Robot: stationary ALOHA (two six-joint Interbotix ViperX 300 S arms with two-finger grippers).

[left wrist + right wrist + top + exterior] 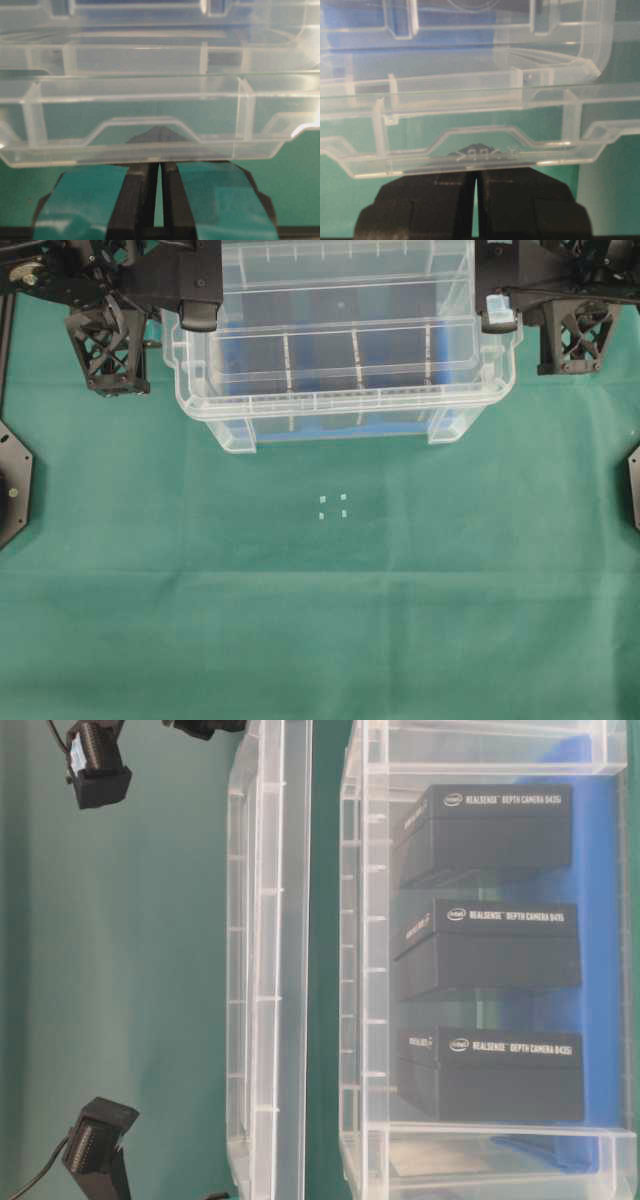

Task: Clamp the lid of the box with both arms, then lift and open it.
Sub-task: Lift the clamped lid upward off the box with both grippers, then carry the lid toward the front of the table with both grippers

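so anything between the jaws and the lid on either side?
Nothing visible. Both wrist views show the jaws nearly closed on the lid edge tab, with only clear plastic at the tips. Overhead, the left gripper and right gripper sit at the lid's two short ends, lid raised clear of the box.

Both arms (110,340) and the lid's (345,280) far edge run off-frame.
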